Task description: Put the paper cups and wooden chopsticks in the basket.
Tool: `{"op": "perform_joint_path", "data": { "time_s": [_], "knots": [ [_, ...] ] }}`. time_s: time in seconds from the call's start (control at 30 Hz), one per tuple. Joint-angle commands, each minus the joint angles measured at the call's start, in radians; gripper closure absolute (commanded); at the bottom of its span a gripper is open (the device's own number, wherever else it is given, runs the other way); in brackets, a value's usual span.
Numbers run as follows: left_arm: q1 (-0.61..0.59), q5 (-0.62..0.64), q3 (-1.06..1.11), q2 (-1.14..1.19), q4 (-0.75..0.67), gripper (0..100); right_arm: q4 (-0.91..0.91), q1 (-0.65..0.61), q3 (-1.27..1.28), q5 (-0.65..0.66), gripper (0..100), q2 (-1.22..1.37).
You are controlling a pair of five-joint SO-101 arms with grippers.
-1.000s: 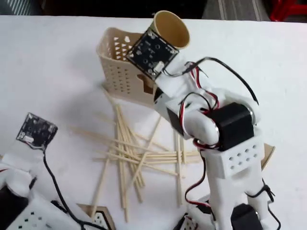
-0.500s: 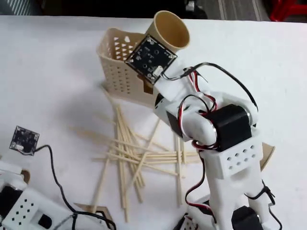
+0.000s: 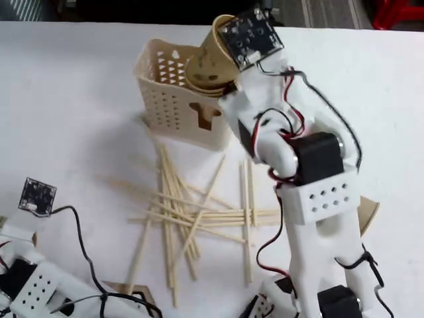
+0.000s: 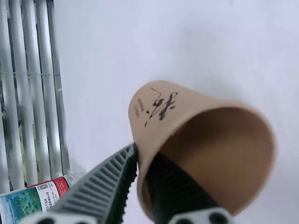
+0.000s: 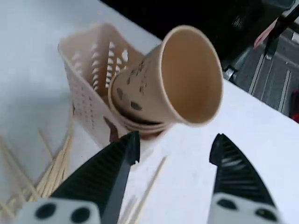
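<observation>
Posture first: your right arm [image 3: 311, 192] stretches from the near edge of the table [image 3: 79, 79] up to the basket [image 3: 169, 99], with its wrist tipped over the basket's right-hand corner. The right gripper [image 5: 176, 140] has its fingers spread wide and grips nothing. Just beyond them the top cup [image 5: 189, 77] lies tilted with its mouth turned outward. It sits in the nested cups [image 5: 133, 105], which lean out of that corner of the basket.

Your left arm [image 3: 36, 291] sits low at the near left corner of the table. The left gripper [image 4: 140, 156] pinches a paper cup [image 4: 205, 154] by its wall, one finger outside and the other inside the mouth. You hold that cup on its side above bare white table, open end toward the camera.

The high view gives you the layout. The wooden chopsticks [image 3: 189, 212] lie loose and crossed on the table in front of the basket, between your two arms, and the farthest ones reach up to the basket's foot. The right wrist view shows the gap between the fingers and the cup. The left wrist view shows window blinds [image 4: 28, 93] and a labelled bottle [image 4: 28, 200] off the table's edge.
</observation>
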Motion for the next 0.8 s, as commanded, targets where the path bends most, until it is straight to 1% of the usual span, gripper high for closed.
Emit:
{"op": "perform_joint_path", "data": {
  "time_s": [0.0,0.07,0.17,0.23,0.4,0.53,0.63,0.77],
  "knots": [
    [0.012,0.083,-0.051,-0.015,-0.014,98,-0.185,0.018,0.015,-0.031,75.8,-0.025],
    [0.012,0.117,-0.064,-0.015,-0.014,98,-0.283,0.021,0.044,-0.031,81.1,-0.025],
    [0.013,0.166,-0.071,-0.015,-0.017,98,-0.421,0.042,0.098,-0.031,93.0,-0.025],
    [0.024,0.207,-0.072,-0.015,-0.020,98,-0.504,0.047,0.138,-0.031,97.7,-0.025],
    [0.062,0.304,-0.092,-0.015,-0.014,98,-0.605,0.024,0.250,-0.031,98.0,-0.013],
    [0.088,0.347,-0.117,-0.015,0.026,98,-0.630,-0.005,0.270,-0.031,98.0,0.084],
    [0.102,0.347,-0.147,-0.015,0.091,98,-0.616,-0.058,0.253,-0.023,98.0,0.154],
    [0.114,0.348,-0.169,-0.015,0.130,98,-0.493,-0.093,0.138,-0.023,98.0,0.150]
  ]
}}
